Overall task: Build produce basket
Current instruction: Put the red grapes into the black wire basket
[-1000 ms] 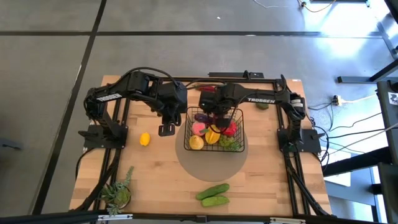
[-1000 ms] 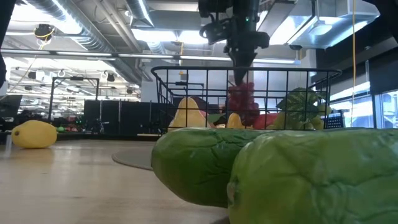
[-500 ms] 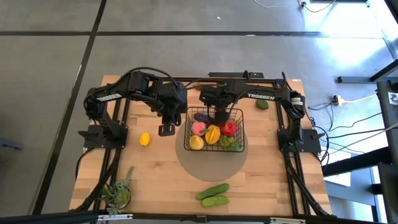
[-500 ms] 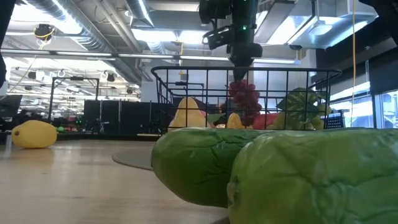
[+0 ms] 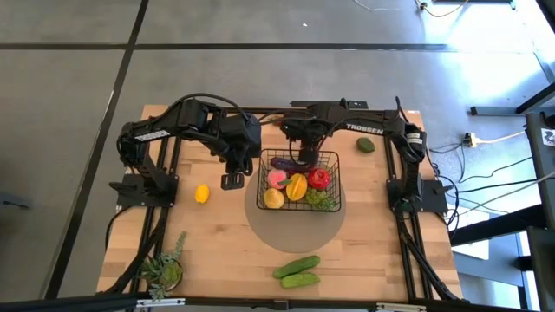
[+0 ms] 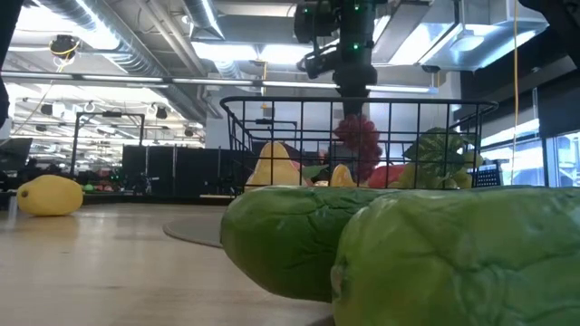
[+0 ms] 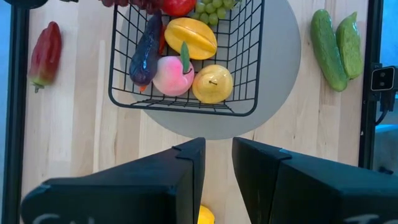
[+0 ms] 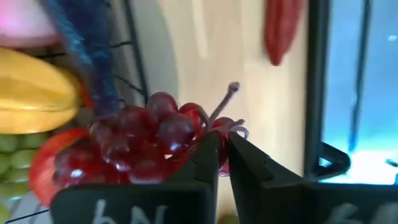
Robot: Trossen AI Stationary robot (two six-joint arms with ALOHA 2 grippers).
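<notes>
Your right end effector (image 8: 222, 152) points straight down from an arm stretched in from the right, fingers (image 8: 205, 155) nearly together with a narrow gap. Your left end effector (image 7: 216, 163) hangs idle from its folded arm, fingers slightly parted.

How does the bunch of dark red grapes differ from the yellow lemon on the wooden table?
The bunch of dark red grapes hangs at the black wire basket's rim under the right gripper; the yellow lemon lies on the wooden table, left of the basket, untouched. The grapes are a knobbly cluster; the lemon is one smooth oval. Both are toy produce.
</notes>
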